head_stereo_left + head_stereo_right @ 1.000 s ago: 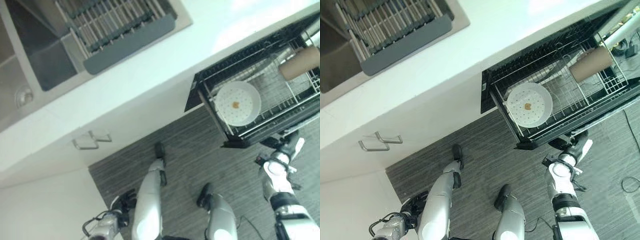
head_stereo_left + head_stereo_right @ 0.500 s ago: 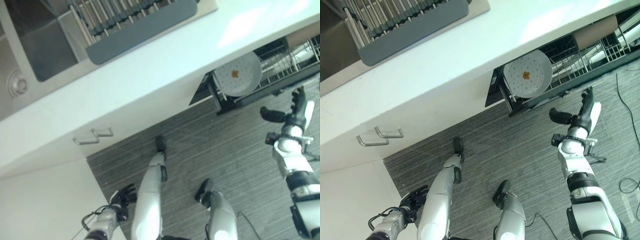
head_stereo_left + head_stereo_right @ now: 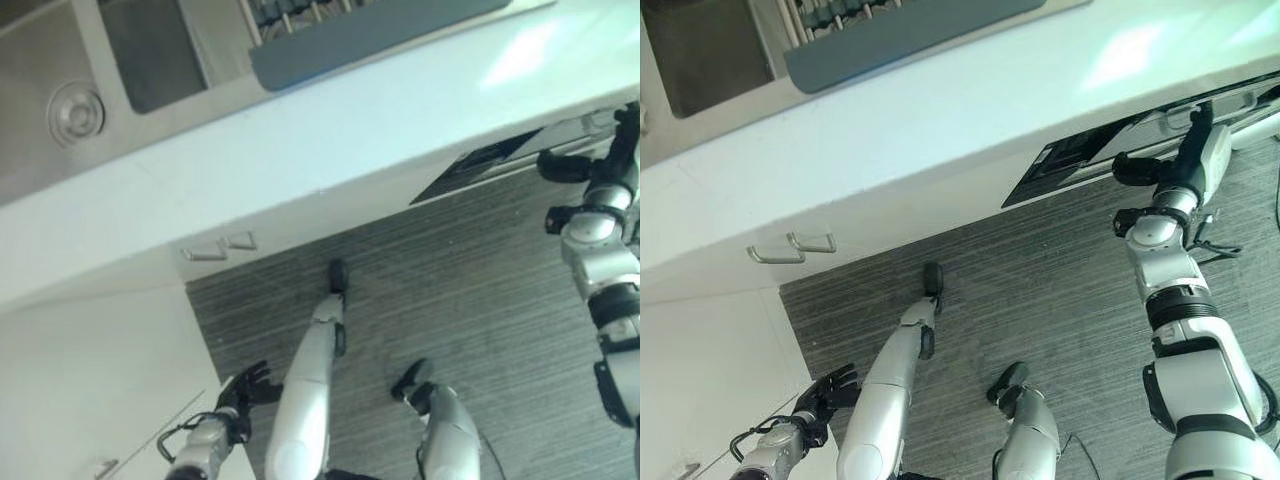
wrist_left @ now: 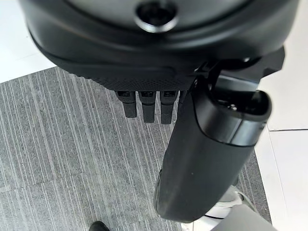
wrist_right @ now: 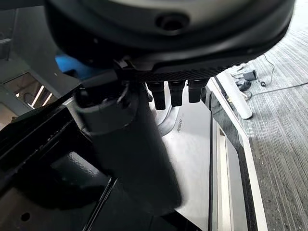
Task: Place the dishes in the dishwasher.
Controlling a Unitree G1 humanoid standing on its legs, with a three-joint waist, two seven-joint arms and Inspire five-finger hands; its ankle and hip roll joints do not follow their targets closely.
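The dishwasher shows as a dark slab under the white counter's edge, with its rack pushed in. The plate and cup are hidden inside. My right hand is open, fingers straight up against the dishwasher's front and thumb sticking out sideways. In the right wrist view the straight fingers point at a dark interior and a silver panel. My left hand hangs low beside the white cabinets, open and holding nothing. Its fingers show over the grey floor.
A steel sink and a grey drying rack sit on the counter at the back. Cabinet handles stick out below the counter. Striped grey floor lies in front of the dishwasher.
The rack with the white plate and brown cup has slid in under the counter. My right hand has moved forward to the dishwasher's front. The camera has also shifted.
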